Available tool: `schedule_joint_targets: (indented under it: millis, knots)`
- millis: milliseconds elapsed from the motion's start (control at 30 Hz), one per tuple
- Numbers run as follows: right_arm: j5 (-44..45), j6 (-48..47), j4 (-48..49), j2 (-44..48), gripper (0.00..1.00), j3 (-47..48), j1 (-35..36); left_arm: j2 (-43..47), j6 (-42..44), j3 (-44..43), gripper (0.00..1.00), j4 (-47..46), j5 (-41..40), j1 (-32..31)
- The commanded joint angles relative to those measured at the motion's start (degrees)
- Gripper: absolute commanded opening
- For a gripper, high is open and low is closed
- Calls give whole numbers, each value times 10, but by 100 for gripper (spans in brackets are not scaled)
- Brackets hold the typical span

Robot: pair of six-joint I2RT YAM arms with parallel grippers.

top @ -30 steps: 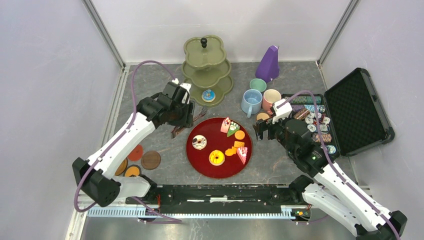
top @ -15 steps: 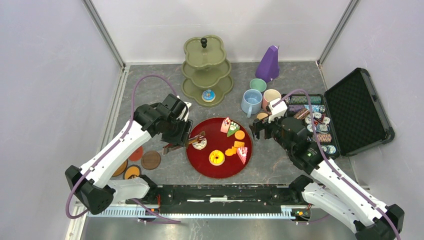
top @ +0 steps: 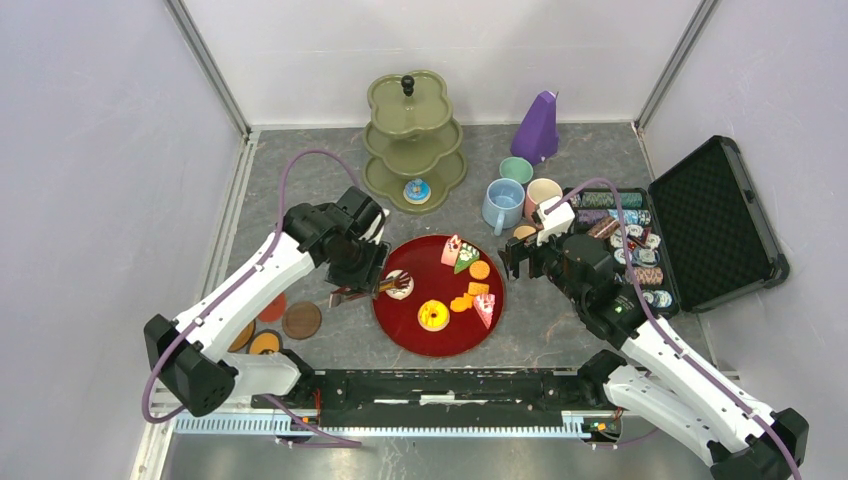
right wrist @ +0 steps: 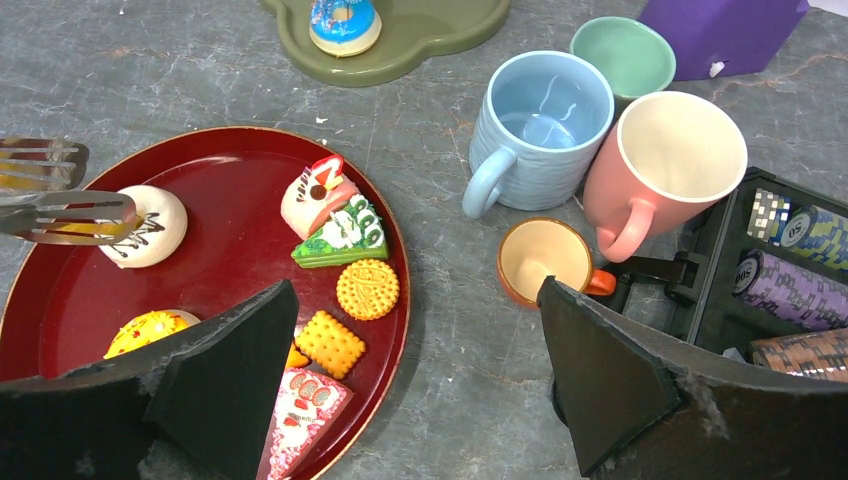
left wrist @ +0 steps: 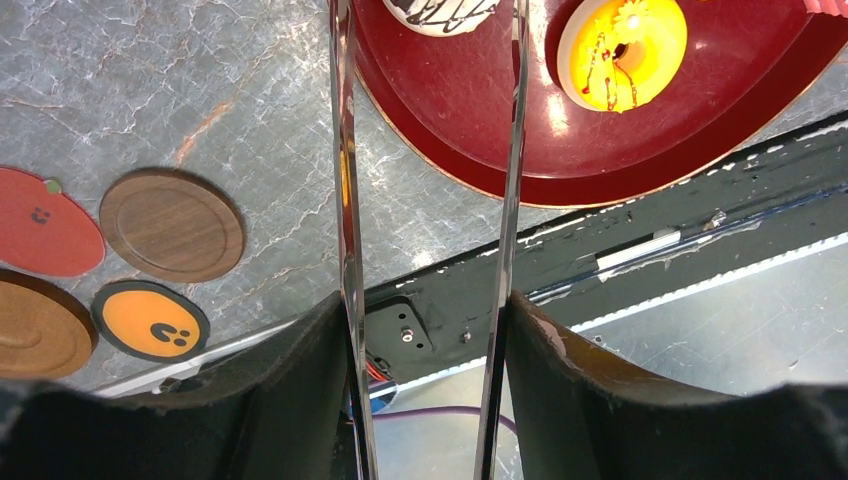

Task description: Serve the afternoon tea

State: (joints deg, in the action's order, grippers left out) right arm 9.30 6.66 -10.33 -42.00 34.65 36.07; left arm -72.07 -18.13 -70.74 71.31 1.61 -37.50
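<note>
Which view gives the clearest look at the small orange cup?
Right wrist view: the small orange cup stands upright and empty, its whole rim and inside visible, beside the blue mug and pink mug. Top external shows the cup only as a tiny disc. Left wrist does not show it.

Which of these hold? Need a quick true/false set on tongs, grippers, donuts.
1. The left gripper holds tongs, tips at the white donut. True.
2. The right gripper is shut on the orange cup. False: it is open and empty; the cup stands on the table.
3. A blue donut sits on the stand's bottom tier. True.
4. The yellow donut is on the stand. False: it lies on the red tray.
</note>
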Motion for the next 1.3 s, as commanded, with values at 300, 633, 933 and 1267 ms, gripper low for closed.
schedule_joint_targets:
  millis: [300, 633, 933, 1267]
  knots:
    - [1, 9, 21, 10, 98, -5, 1, -31, 45, 8, 63, -25, 9, -8]
    - [-9, 9, 23, 11, 98, -5, 1, -61, 49, 18, 61, -48, -8, -23]
    - [-42, -1, 14, 12, 98, -11, 1, -69, 50, 18, 53, -51, -13, -28]
    - [-48, -16, -21, 42, 98, -24, 1, -51, 41, -6, 47, -55, -37, -29]
